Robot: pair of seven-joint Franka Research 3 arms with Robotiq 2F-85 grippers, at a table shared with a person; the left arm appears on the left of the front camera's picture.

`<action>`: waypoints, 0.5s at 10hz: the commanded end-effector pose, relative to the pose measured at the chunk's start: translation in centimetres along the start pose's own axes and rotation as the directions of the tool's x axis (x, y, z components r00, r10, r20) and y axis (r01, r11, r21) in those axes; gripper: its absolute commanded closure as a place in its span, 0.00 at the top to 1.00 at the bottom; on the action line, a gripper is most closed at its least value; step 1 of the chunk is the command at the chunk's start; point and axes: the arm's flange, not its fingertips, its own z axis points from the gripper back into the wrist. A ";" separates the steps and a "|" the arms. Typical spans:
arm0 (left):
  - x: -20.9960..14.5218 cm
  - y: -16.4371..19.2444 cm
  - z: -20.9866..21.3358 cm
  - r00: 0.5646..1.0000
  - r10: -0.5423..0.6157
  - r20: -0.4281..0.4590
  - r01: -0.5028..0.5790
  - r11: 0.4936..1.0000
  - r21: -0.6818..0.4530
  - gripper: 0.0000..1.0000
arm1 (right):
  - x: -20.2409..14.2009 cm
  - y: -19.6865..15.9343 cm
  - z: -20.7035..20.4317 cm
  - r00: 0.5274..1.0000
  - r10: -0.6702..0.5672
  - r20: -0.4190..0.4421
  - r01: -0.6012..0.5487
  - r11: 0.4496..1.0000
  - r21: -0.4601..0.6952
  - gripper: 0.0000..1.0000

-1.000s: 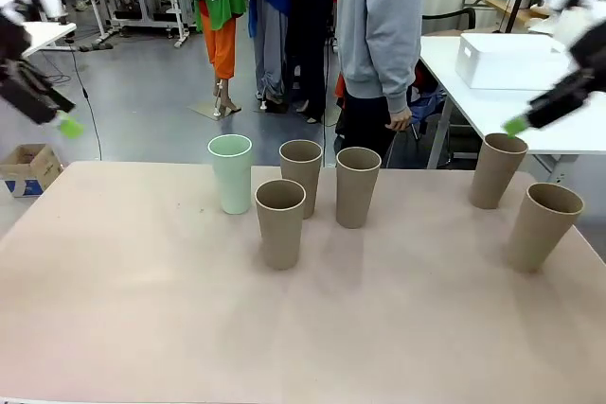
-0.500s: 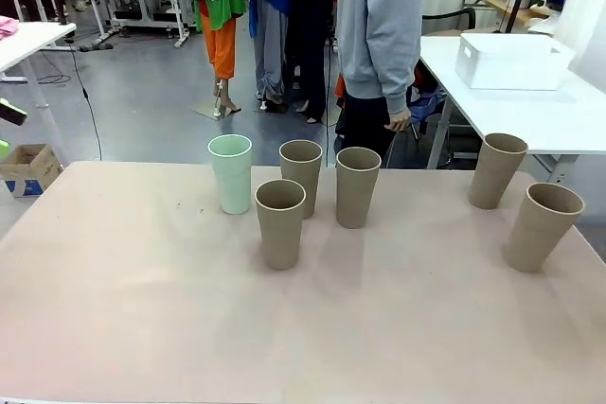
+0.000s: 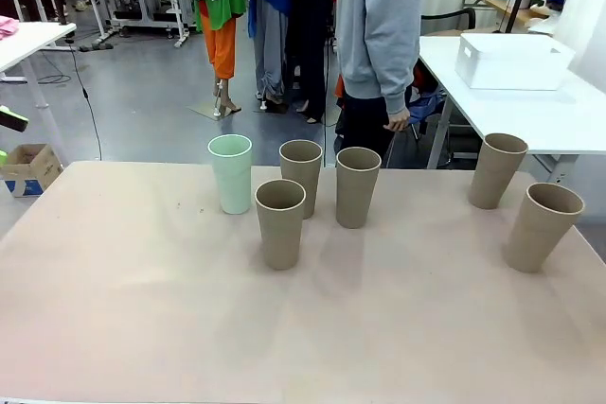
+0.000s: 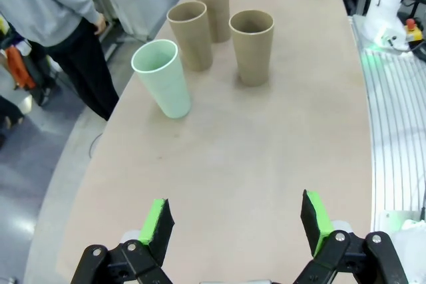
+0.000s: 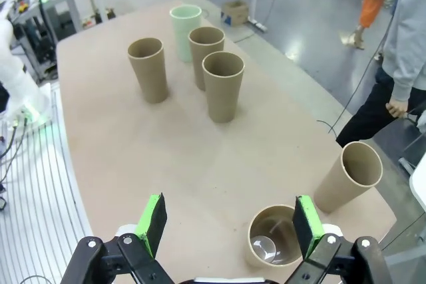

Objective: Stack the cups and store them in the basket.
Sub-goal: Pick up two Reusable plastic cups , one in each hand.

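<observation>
Six cups stand upright on the tan table. A mint green cup [image 3: 231, 173] and three tan cups [image 3: 301, 177] [image 3: 358, 186] [image 3: 281, 223] cluster at the middle back. Two more tan cups [image 3: 498, 170] [image 3: 541, 226] stand at the right. The basket [image 3: 511, 61] is a white bin on a separate white table at the back right. My left gripper [image 4: 236, 221] is open and empty, high over the table's left end, well short of the mint cup [image 4: 162, 78]. My right gripper [image 5: 229, 221] is open and empty above the table's right end, with a tan cup [image 5: 275, 244] just beyond its fingers.
A person in a grey hoodie [image 3: 381, 16] stands at the far side, one hand [image 3: 399, 120] hanging by the table edge. The near half of the table [image 3: 303, 328] is bare. A cardboard box [image 3: 26, 167] sits on the floor at the left.
Both arms have drawn back in the front view, the left one almost off the left edge, the right one off the right. The cups have not moved.
</observation>
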 end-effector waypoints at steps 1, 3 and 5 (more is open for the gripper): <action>-0.1 0.1 0.0 1.000 -0.005 0.008 0.005 1.000 -0.006 1.00 | 0.3 0.1 0.2 1.000 0.009 0.004 -0.009 1.000 -0.007 1.00; -0.1 0.1 0.0 1.000 -0.005 0.008 0.005 1.000 -0.006 1.00 | 0.3 0.1 0.2 1.000 0.009 0.004 -0.009 1.000 -0.007 1.00; -0.1 0.1 0.0 1.000 -0.005 0.008 0.005 1.000 -0.006 1.00 | 0.3 0.1 0.2 1.000 0.009 0.004 -0.009 1.000 -0.007 1.00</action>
